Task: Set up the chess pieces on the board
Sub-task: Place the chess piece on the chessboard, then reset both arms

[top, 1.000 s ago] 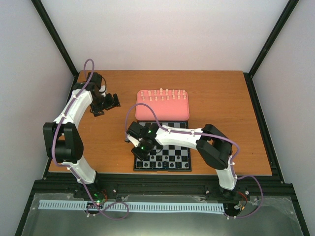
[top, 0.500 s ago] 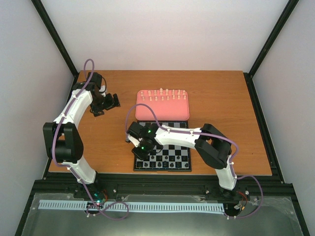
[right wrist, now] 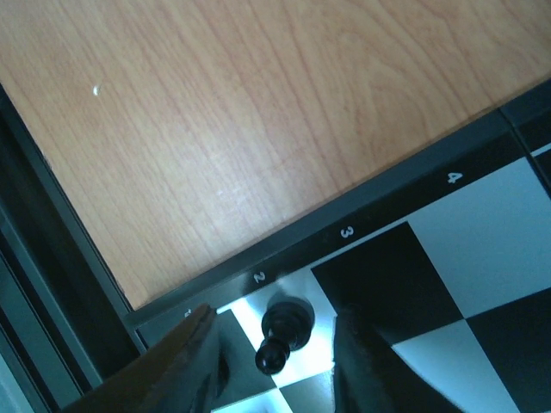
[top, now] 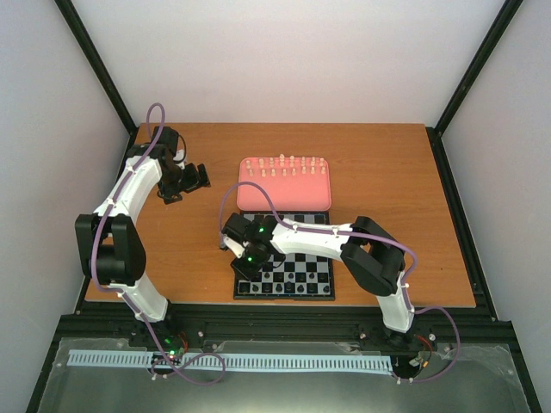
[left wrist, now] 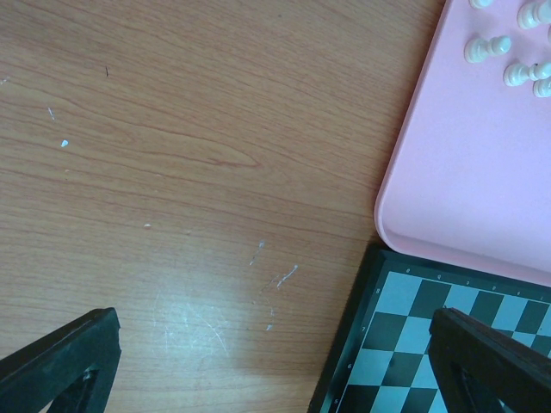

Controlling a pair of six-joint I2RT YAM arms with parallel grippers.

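Note:
The board lies at the table's near middle, with several black chess pieces on its front rows. In the right wrist view a black pawn stands upright on a light square by the edge mark 2 of the board. My right gripper is open around it, both fingers apart from the pawn. From above, the right gripper is over the board's near left corner. Cream-white chess pieces stand on the pink tray. My left gripper is open and holds nothing.
The left wrist view shows the left gripper above bare wood, with the board's far left corner and the pink tray with white pieces to its right. The tray touches the board's far edge. Black frame rails border the table.
My right gripper's fingers have spread apart over the board's near left corner, letting go of the black pawn. Neither arm has otherwise moved.

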